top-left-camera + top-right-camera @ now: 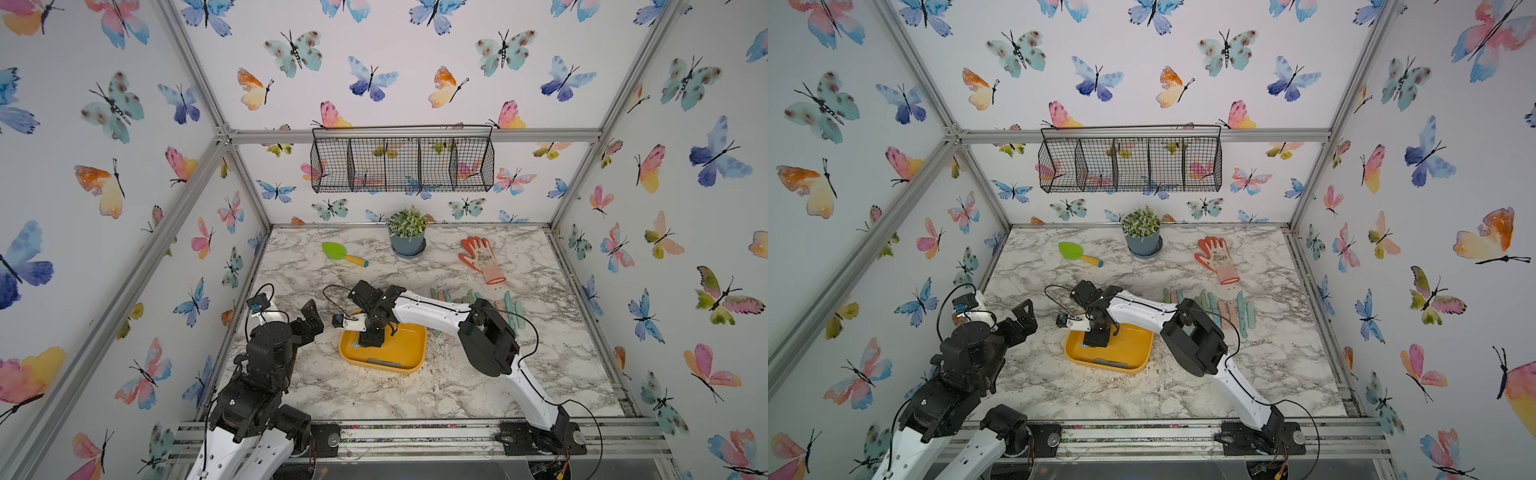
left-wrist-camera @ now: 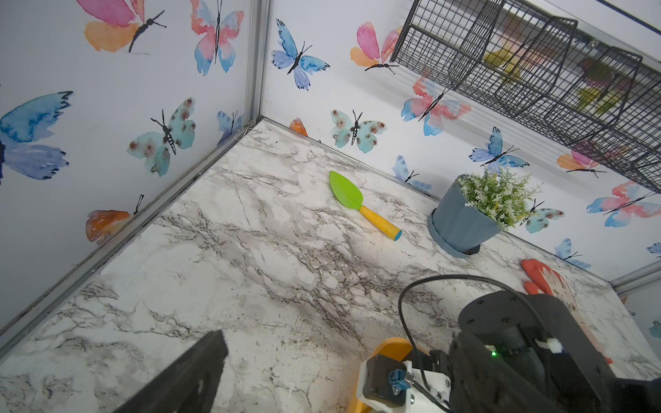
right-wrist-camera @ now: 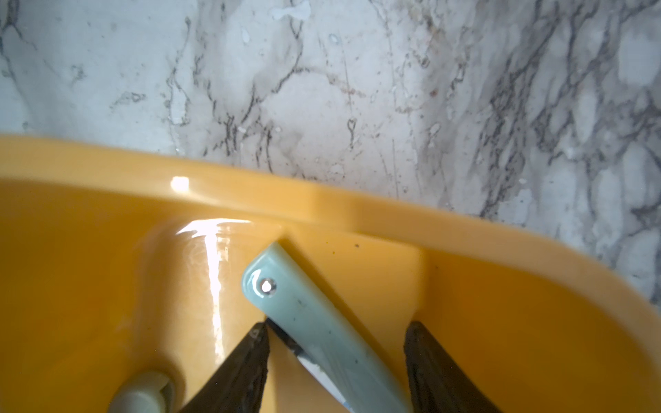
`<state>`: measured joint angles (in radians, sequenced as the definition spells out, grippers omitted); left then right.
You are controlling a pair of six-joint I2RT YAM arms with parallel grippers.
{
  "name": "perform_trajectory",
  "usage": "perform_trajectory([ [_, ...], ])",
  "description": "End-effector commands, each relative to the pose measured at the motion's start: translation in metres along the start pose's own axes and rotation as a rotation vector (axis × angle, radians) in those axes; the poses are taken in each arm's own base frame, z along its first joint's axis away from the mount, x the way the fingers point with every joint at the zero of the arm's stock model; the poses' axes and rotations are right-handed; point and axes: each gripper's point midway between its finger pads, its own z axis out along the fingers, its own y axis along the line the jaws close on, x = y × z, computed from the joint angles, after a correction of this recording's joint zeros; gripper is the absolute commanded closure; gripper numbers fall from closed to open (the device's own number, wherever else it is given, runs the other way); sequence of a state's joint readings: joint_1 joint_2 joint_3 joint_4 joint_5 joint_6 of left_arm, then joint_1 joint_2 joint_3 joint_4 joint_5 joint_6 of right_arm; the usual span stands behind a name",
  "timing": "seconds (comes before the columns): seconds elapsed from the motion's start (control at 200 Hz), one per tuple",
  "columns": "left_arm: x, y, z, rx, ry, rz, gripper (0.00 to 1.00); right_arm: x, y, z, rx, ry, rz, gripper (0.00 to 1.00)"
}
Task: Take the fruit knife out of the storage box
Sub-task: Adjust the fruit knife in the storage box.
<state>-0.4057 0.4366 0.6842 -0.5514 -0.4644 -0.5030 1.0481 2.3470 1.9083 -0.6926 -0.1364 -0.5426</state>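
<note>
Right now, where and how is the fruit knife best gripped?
Probably mid-handle: pinch the fruit knife across its narrow width from straight above, since it lies flat on the storage box floor, riveted end near the wall. The open right gripper straddles it.

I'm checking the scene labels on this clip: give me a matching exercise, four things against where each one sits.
Things:
1. fruit knife
2. trowel
3. glove
4. potted plant

Places:
a. back middle of the table, by the wall
b. in the storage box, straddled by the open right gripper
c. back of the table, on the right
d. back of the table, on the left

Pairs: 1-b, 2-d, 3-c, 4-a
</note>
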Motion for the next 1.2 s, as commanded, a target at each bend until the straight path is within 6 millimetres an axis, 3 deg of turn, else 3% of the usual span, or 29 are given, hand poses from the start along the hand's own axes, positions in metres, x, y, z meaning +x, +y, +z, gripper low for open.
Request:
perform_trajectory([
  [0.0,-0.006,0.0,-0.004,0.008,-0.014,-0.009,0.02,0.022,0.016,0.013,-0.058,0.091,0.017,0.38],
  [0.215,-0.007,0.0,-0.005,0.007,-0.019,-0.011,0.02,0.03,0.021,0.011,-0.073,0.121,0.037,0.43],
  [0.465,-0.007,0.0,-0.005,0.006,-0.019,-0.012,0.02,0.037,0.024,0.008,-0.077,0.151,0.069,0.55],
  [0.866,-0.007,0.0,-0.006,0.008,-0.019,-0.014,0.02,0.042,0.022,-0.011,-0.026,0.163,0.139,0.68],
  [1.196,-0.008,0.0,-0.006,0.01,-0.021,-0.015,0.01,0.076,0.03,-0.018,0.011,0.26,0.232,0.7],
])
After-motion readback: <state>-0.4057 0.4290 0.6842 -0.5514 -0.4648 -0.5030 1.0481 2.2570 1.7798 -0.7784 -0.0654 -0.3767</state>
